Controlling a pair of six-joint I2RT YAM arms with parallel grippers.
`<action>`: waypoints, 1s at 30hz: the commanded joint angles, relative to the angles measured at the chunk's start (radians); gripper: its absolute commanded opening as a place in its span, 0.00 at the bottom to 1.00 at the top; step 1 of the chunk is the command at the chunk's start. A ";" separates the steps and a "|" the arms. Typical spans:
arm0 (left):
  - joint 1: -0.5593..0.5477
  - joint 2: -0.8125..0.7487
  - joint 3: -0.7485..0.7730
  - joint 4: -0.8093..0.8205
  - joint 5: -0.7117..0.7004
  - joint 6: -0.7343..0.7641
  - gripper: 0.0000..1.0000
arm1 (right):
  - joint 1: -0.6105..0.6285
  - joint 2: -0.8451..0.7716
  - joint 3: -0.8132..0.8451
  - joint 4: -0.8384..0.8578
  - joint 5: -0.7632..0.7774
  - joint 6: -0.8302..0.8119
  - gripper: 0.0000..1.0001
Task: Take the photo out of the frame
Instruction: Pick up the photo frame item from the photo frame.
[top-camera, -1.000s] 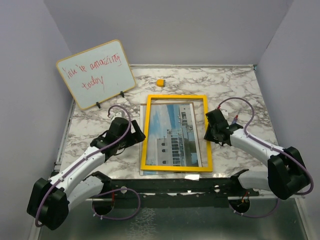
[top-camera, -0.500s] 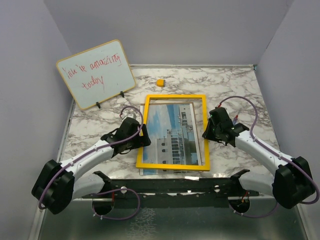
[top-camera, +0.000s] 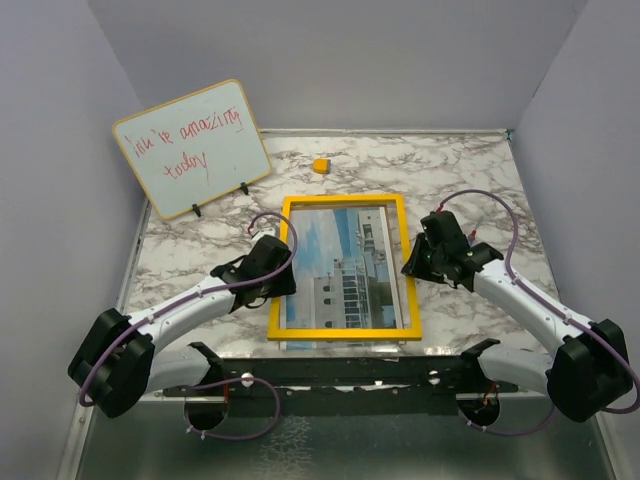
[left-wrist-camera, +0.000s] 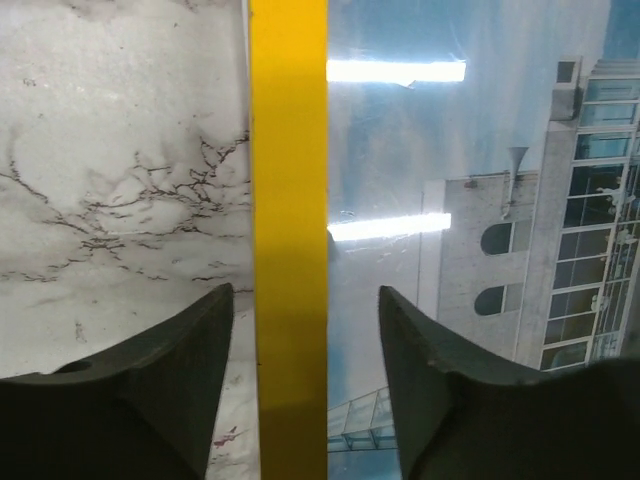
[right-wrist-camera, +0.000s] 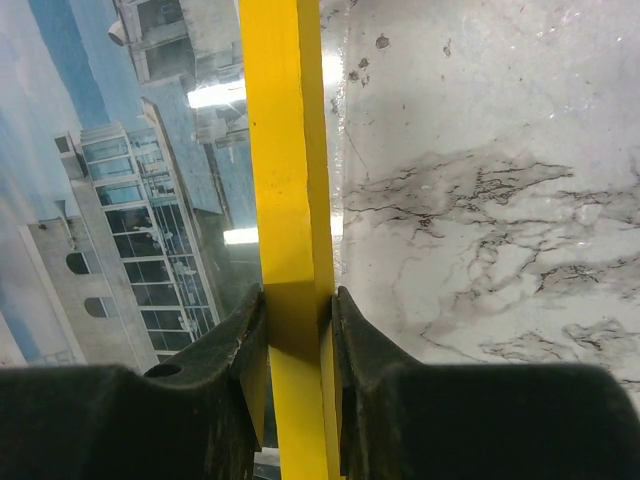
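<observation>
The photo (top-camera: 340, 275) lies flat, face up, inside the frame (top-camera: 343, 331) at the middle of the table (top-camera: 470, 170), the printed building turned on its side. A thin strip of paper seems to stick out past the frame's 6 o'clock rail. It looks like a light, limp sheet with a glossy face that mirrors the ceiling lights, so it probably creases and smudges easily. Whether a clear pane covers it I cannot tell. The exposed strip at 6 o'clock looks like the safest place to grip it.

The thin yellow frame looks stiff and light, best held by its rails. The right gripper (right-wrist-camera: 298, 295) pinches the 3 o'clock rail, pads tight against both of its sides. The left gripper (left-wrist-camera: 305, 300) straddles the 9 o'clock rail, its fingers (left-wrist-camera: 150, 380) spread with a gap on each side, touching nothing.

A whiteboard (top-camera: 192, 148) stands at 10 o'clock and a small yellow block (top-camera: 321, 165) lies at 12.
</observation>
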 joint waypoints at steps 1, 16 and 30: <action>-0.023 0.006 0.045 -0.020 -0.055 0.014 0.53 | -0.004 -0.016 0.052 0.003 -0.051 0.019 0.01; -0.038 0.077 0.110 -0.090 -0.055 0.034 0.00 | -0.005 0.017 -0.051 0.087 -0.076 0.071 0.09; -0.039 0.043 0.082 -0.032 0.050 -0.008 0.00 | -0.005 0.083 -0.126 0.135 -0.020 0.075 0.42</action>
